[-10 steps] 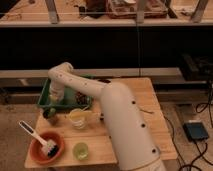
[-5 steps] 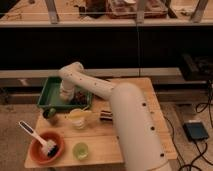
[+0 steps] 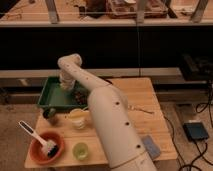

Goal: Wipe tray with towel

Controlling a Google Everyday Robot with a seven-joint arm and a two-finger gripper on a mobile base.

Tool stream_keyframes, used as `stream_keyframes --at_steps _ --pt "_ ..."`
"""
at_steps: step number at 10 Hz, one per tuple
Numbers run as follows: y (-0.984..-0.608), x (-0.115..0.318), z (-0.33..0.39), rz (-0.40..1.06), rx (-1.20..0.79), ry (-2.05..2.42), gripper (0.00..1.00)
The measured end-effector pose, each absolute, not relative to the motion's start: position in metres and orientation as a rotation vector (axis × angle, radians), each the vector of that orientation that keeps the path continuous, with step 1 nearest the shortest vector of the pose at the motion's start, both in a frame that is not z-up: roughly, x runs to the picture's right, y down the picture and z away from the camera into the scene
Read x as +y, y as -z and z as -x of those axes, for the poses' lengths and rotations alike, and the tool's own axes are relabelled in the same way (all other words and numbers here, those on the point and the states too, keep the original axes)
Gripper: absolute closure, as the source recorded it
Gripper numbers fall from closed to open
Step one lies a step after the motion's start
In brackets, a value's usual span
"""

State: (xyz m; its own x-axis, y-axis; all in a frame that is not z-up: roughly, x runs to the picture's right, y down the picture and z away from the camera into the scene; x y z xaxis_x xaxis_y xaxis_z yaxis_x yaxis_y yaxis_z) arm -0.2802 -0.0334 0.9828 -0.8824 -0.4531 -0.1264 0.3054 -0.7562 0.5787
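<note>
The gripper (image 3: 66,86) reaches down into the far part of the tray (image 3: 52,96). Its fingers are closed, and the wrist hides their tips. Whether they hold the towel cannot be determined. The white arm (image 3: 110,120) covers the right end of the tray and much of the table (image 3: 142,95). A small dark item (image 3: 80,93) in the tray beside the arm is not identifiable. In front of the tray stand a yellow cup (image 3: 77,118), a green cup (image 3: 80,150) and an orange-red bowl (image 3: 46,146) holding a white brush (image 3: 34,134). A blue sponge (image 3: 150,147) lies near the right front edge. The tray sits flat on the far left corner, long axis running left to right.
</note>
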Motion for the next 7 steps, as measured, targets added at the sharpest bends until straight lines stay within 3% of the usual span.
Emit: stream_keyframes --at_steps 4,7 --pt "-0.977 -0.022 0.339 -0.442 -0.829 2.624 1.00" --pt "-0.945 0.015 0.359 -0.527 -0.885 2.669 1.00"
